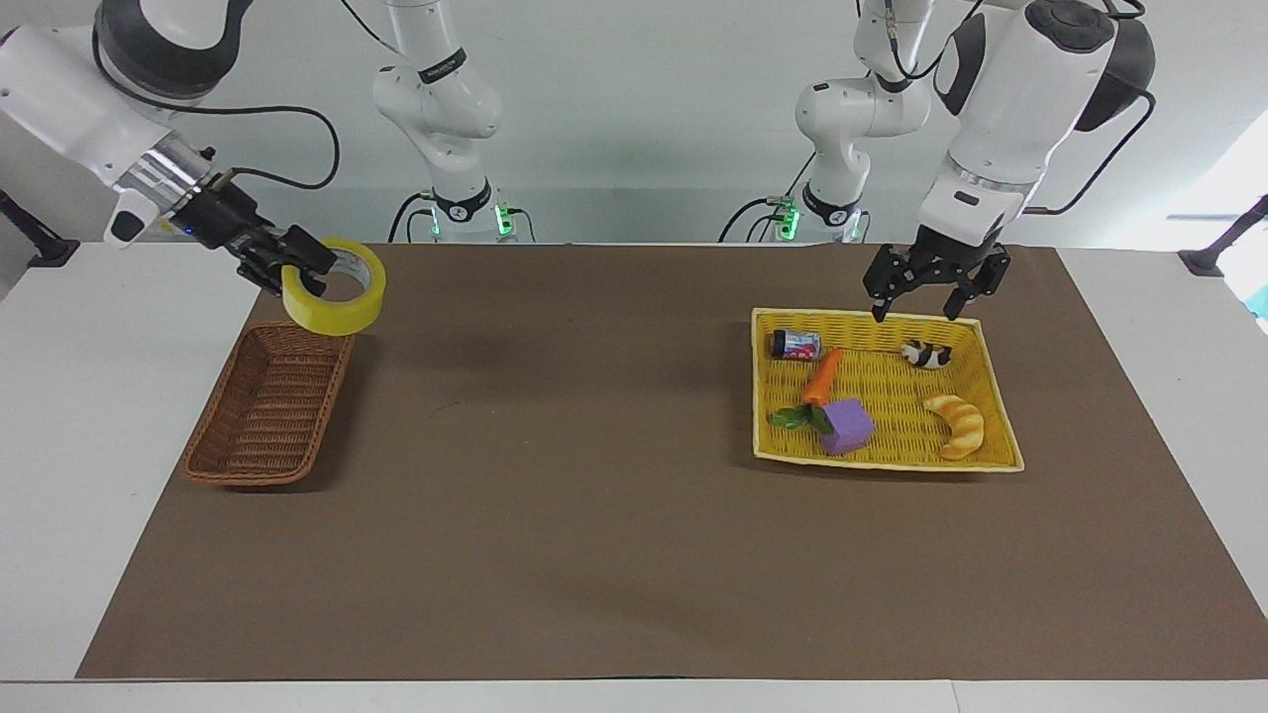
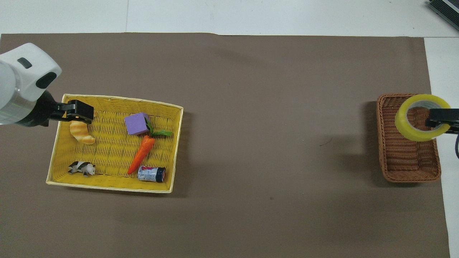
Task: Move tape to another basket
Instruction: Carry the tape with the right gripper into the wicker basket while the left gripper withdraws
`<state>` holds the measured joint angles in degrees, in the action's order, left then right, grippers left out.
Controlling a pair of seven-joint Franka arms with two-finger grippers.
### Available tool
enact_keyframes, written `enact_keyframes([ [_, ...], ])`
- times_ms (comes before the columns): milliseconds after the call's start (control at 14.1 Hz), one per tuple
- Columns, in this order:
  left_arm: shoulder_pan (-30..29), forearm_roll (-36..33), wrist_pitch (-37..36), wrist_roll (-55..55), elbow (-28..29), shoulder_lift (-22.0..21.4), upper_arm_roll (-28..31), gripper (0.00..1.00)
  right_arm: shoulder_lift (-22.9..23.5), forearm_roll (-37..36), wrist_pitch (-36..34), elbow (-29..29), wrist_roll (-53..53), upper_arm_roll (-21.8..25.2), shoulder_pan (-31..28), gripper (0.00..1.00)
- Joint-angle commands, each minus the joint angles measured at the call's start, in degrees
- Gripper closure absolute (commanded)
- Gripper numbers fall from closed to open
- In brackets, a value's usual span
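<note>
Facing view: the right gripper [image 1: 294, 269], clamped on the wall of the tape [image 1: 334, 285], holds the ring raised over the basket [image 1: 269, 404], at its end farthest from the robots. The left gripper [image 1: 929, 287] waits with fingers spread, holding nothing, over the yellow basket [image 1: 999, 396]. Overhead view: tape [image 2: 422, 117] hangs over the basket [image 2: 407, 150] toward its outer rim, so release is straight down.

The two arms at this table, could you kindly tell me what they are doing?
The right gripper holds the tape in the air over the brown basket, shut on the ring's wall. The left gripper hangs open above the yellow basket, holding nothing. The tape is not yet set down.
</note>
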<state>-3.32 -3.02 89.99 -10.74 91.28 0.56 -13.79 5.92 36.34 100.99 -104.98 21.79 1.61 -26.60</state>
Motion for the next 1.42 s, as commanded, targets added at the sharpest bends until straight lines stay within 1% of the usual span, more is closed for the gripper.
enact_keyframes([
  [0, -1.2, -0.5, -3.4, 5.5, -1.6, -1.4, 1.7, 0.00, 3.7, -1.2, 1.0, 1.7, 3.5, 0.7, -0.9, 1.00],
  [142, -2.1, 1.3, -2.3, 6.3, 1.2, -3.4, 1.6, 0.00, 6.7, -2.2, 3.7, 1.8, 8.8, 1.2, -0.9, 1.00],
  [284, -2.2, 1.3, -1.7, 7.2, 1.4, -3.6, 1.7, 0.00, 9.2, -4.3, 5.4, 1.7, 12.3, 1.4, -1.2, 1.00],
  [427, -2.2, 1.3, -1.7, 7.4, 1.4, -3.6, 1.8, 0.00, 12.2, -4.4, 7.0, 1.6, 17.1, 1.7, -2.6, 1.00],
  [711, -2.3, 1.4, -2.4, 8.5, 1.4, -3.6, 1.9, 0.00, 14.5, -4.4, 8.2, 1.0, 18.1, 1.8, -2.8, 1.00],
  [924, -4.5, 7.7, -1.7, 7.6, 0.5, -3.4, 2.2, 0.00, 15.1, -4.6, 8.3, 0.0, 18.0, 1.9, -2.8, 1.00],
  [995, -4.4, 7.8, -1.8, 8.0, 0.1, -3.4, 2.1, 0.00, 14.9, -4.6, 8.3, -0.6, 18.1, 1.9, -2.6, 1.00],
  [1066, -4.1, 7.5, -1.9, 8.2, 0.4, -3.6, 2.1, 0.00, 14.7, -4.7, 8.3, -0.8, 18.3, 1.9, -2.7, 0.75],
  [1137, -4.0, 7.2, -2.1, 8.3, 0.4, -3.6, 2.1, 0.00, 14.7, -4.7, 8.2, -0.7, 18.4, 1.9, -2.7, 0.30],
  [1209, -3.9, 6.3, -2.2, 8.5, 0.7, -3.8, 2.1, 0.00, 14.8, -4.7, 7.7, -0.3, 18.4, 1.9, -2.8, 0.00],
  [1351, -3.7, 5.0, -2.5, 9.6, 0.9, -4.0, 2.1, 0.00, 14.8, -4.7, 7.5, 0.2, 20.2, 2.1, -2.9, 0.00],
])
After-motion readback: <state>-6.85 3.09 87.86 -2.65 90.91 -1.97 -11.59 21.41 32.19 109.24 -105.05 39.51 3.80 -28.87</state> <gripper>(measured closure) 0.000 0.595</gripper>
